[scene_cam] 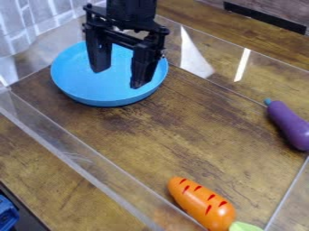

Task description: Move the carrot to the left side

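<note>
The carrot lies at the bottom right of the wooden table, orange and glossy with dark red stripes, its light green top at the frame's lower edge. My gripper hangs over the blue plate at the upper left, far from the carrot. Its two black fingers point down, spread apart, with nothing between them.
A purple toy eggplant rests at the right edge. Clear plastic walls enclose the wooden work area on the near left and far sides. Bare wood lies between the plate and the carrot.
</note>
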Action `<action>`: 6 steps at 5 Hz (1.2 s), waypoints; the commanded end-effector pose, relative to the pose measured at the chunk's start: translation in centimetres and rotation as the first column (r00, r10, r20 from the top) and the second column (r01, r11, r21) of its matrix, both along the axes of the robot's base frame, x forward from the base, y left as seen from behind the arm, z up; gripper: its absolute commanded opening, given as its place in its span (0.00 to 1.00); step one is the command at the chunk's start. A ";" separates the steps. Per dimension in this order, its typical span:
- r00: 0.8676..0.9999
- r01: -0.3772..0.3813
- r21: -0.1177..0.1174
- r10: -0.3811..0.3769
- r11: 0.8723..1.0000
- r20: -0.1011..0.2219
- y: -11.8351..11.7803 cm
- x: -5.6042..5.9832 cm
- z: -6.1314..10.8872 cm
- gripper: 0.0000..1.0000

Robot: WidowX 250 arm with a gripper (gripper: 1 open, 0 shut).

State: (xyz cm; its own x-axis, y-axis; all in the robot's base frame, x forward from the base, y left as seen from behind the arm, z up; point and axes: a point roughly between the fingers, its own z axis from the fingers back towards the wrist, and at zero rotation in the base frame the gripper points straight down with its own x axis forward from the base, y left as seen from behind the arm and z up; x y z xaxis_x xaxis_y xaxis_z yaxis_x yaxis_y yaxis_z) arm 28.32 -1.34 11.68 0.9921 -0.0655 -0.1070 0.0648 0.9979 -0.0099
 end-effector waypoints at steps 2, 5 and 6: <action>0.993 0.116 -0.002 -0.116 0.993 0.016 -0.7 0.0 0.1 1.00; 0.920 0.390 0.019 -0.391 0.920 0.038 -6.0 0.5 -4.4 1.00; 0.858 0.513 0.035 -0.513 0.858 0.026 -9.4 -0.3 -6.0 1.00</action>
